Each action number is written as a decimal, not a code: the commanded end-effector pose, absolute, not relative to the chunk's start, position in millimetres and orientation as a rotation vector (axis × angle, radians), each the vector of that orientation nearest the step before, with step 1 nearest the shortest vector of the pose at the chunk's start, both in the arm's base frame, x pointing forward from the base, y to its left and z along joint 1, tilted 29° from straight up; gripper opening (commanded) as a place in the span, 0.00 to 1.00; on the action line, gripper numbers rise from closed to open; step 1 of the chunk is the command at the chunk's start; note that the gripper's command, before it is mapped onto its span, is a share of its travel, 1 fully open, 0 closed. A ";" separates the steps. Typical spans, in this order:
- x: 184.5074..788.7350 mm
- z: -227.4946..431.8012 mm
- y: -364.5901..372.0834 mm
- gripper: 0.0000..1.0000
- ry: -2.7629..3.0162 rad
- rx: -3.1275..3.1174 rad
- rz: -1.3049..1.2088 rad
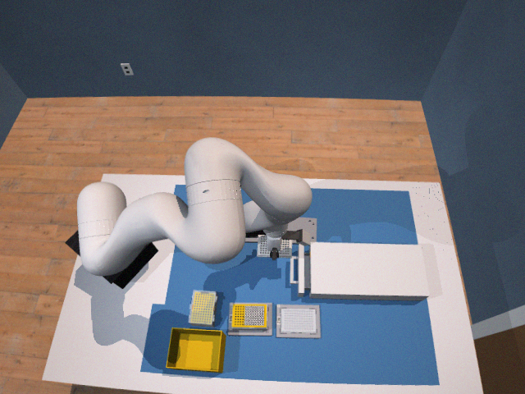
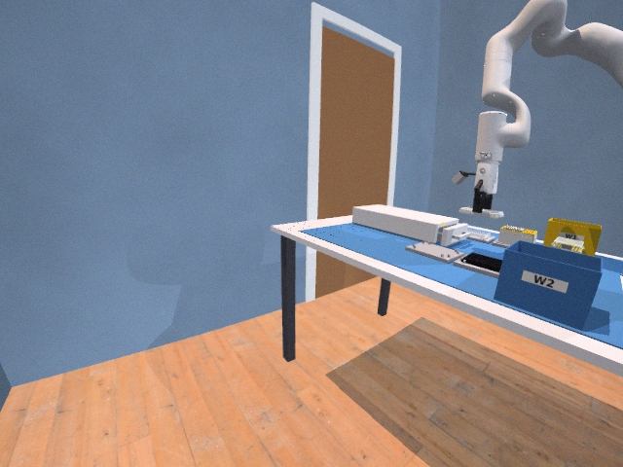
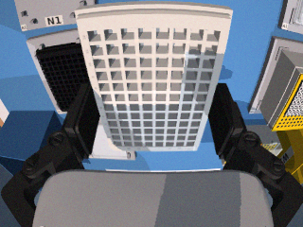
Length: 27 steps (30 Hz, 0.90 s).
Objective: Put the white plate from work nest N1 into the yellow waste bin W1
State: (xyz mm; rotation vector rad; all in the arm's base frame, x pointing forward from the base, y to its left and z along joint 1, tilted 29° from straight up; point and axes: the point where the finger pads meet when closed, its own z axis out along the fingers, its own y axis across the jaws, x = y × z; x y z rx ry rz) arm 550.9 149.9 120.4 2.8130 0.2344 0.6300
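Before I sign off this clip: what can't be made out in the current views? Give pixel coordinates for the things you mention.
- Bin W2's (image 2: 545, 281) inside: exterior, hidden by its front wall.
- Cooler drawer's contents: top, under the housing (image 1: 368, 269).
- Yellow bin's (image 3: 291, 165) right side: wrist, cut off by the frame edge.

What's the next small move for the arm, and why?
Probably carry the white plate level toward W1, staying high, without letting go. The gripper has it clamped above the bench, well short of the bin, and the tip box stands close to W1.
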 end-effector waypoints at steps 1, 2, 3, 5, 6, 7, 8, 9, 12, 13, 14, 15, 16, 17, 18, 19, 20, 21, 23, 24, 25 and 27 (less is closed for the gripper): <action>545.5 121.1 137.7 0.00 0.235 2.813 0.637; 544.4 121.1 135.2 0.00 0.235 2.813 0.637; 543.2 121.1 132.8 0.00 0.235 2.813 0.637; 541.0 121.1 128.0 0.00 0.235 2.813 0.637; 541.0 121.1 128.0 0.00 0.235 2.813 0.637; 541.0 121.1 128.0 0.00 0.235 2.813 0.637; 539.8 121.1 125.6 0.00 0.235 2.813 0.637; 538.7 121.1 123.1 0.00 0.235 2.813 0.637; 535.3 121.0 115.9 0.00 0.235 2.813 0.637; 534.1 121.0 113.5 0.00 0.235 2.813 0.637; 533.0 121.0 111.1 0.00 0.235 2.813 0.637; 531.9 121.0 108.6 0.00 0.235 2.813 0.637; 530.7 121.0 106.2 0.00 0.235 2.813 0.637; 529.6 121.0 103.8 0.00 0.235 2.813 0.637; 528.5 121.0 101.4 0.00 0.235 2.813 0.637; 527.3 121.0 99.0 0.00 0.235 2.813 0.637; 526.2 120.9 96.6 0.00 0.235 2.813 0.637; 525.1 120.9 94.1 0.00 0.235 2.813 0.637; 523.9 120.9 91.7 0.00 0.235 2.813 0.637; 523.9 120.9 91.7 0.00 0.235 2.813 0.637; 522.8 120.9 89.3 0.00 0.235 2.813 0.637; 520.5 120.9 84.5 0.00 0.235 2.813 0.637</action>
